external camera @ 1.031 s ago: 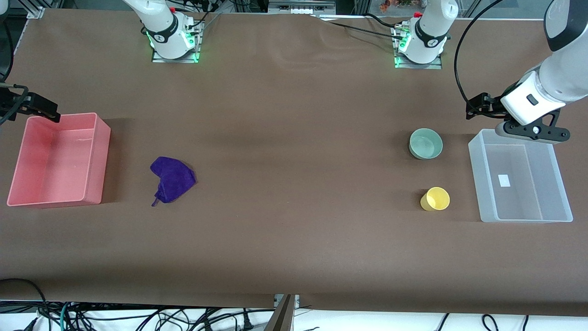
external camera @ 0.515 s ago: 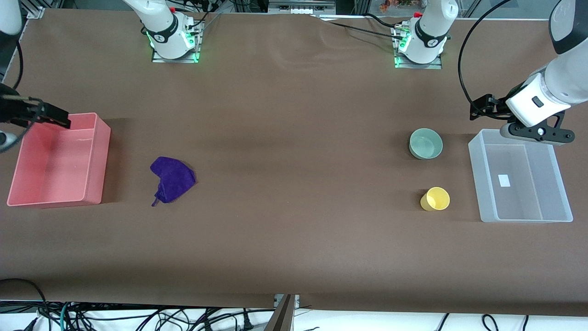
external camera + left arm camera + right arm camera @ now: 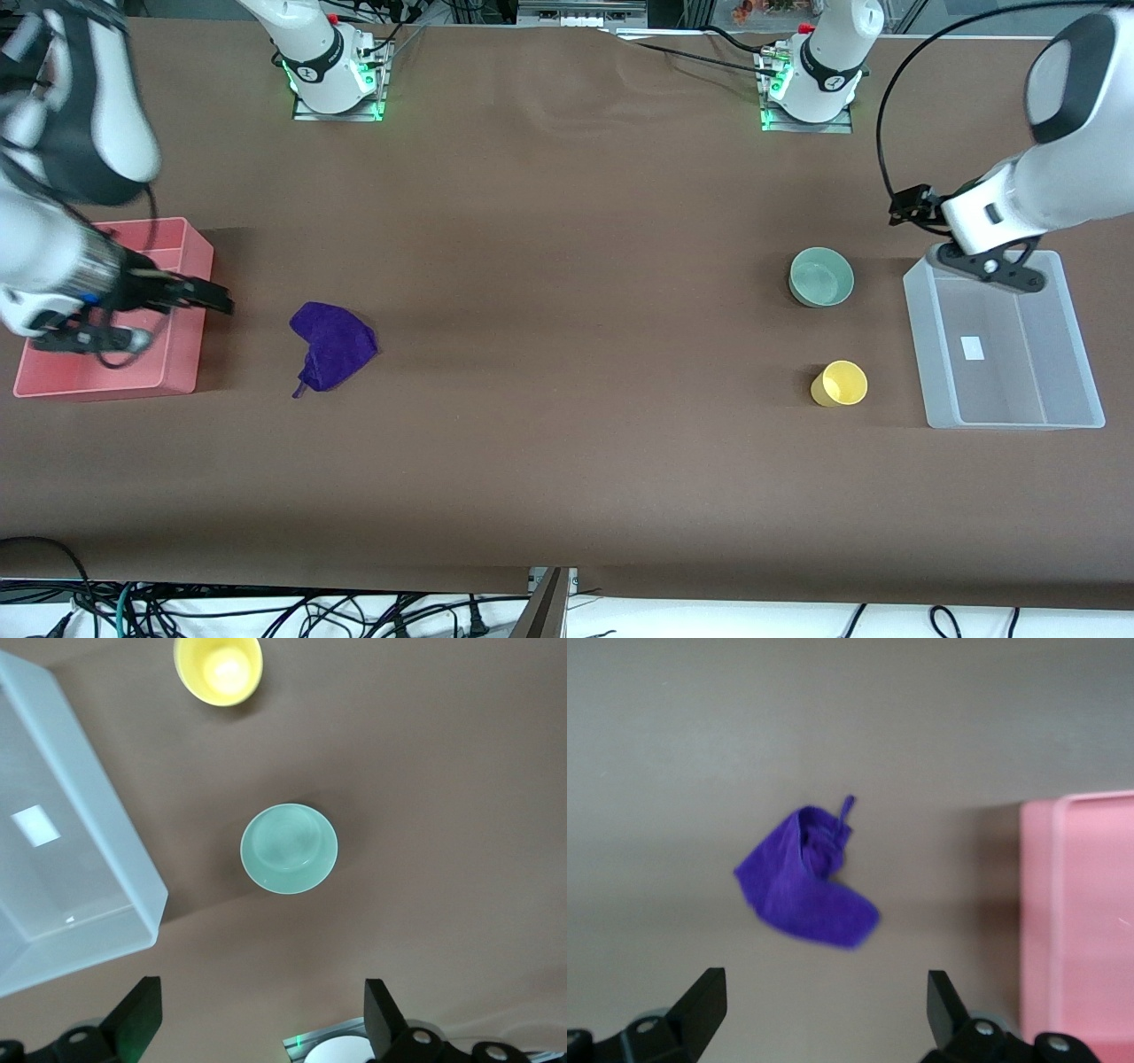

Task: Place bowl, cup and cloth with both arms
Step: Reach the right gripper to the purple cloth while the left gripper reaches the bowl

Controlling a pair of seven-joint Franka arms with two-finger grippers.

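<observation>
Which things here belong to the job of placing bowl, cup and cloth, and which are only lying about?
For the job: bowl; cup; cloth; left end effector, open; right end effector, open.
Lying about: pink bin; clear bin; both may be destinations.

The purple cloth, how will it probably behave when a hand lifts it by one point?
The purple cloth lies crumpled with folds and a thin corner sticking out, so it is likely floppy and would drape and hang down. It looks thin and soft, so probably light. Pushed across the brown table, it would likely bunch rather than slide whole.
</observation>
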